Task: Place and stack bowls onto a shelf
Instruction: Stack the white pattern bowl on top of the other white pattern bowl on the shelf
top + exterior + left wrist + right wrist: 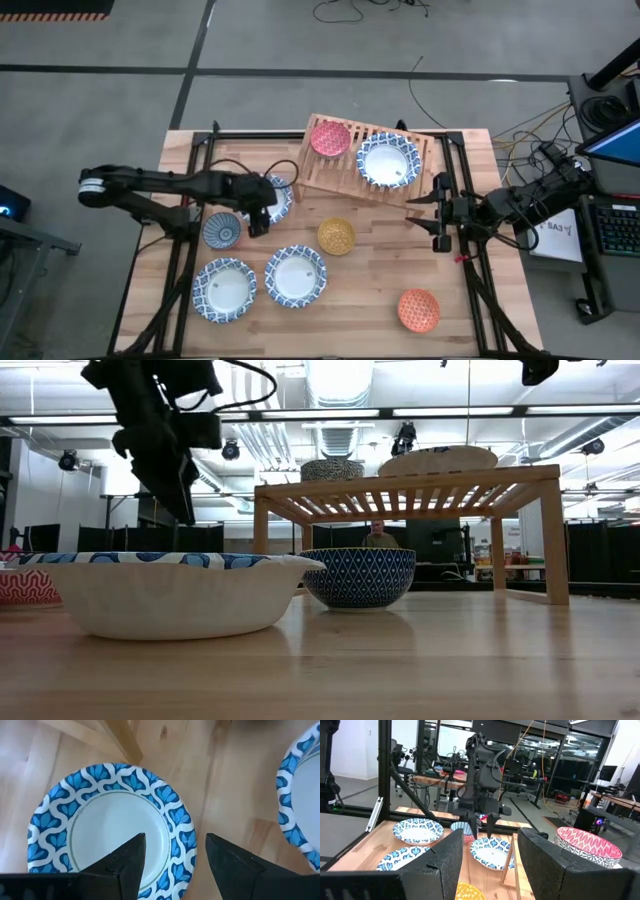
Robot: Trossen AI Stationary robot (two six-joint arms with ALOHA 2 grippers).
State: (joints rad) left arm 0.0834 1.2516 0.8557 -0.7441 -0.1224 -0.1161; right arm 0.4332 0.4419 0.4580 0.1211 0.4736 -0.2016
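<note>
Two wide blue-and-white patterned bowls (225, 289) (296, 275) lay nearest on the plank worktop (370, 330). The left hand (262, 215), fingers spread (holding nothing), hovered over a third (281, 191). The right hand (432, 214) waited open beside the slatted wooden shelf (352, 186), which bore a pink-red bowl (330, 138) and a fourth patterned bowl (388, 162).

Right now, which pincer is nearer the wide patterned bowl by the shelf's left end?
Left. The left pincer hovers open right over that wide patterned bowl. The right pincer waits open past the shelf, near its right end.
</note>
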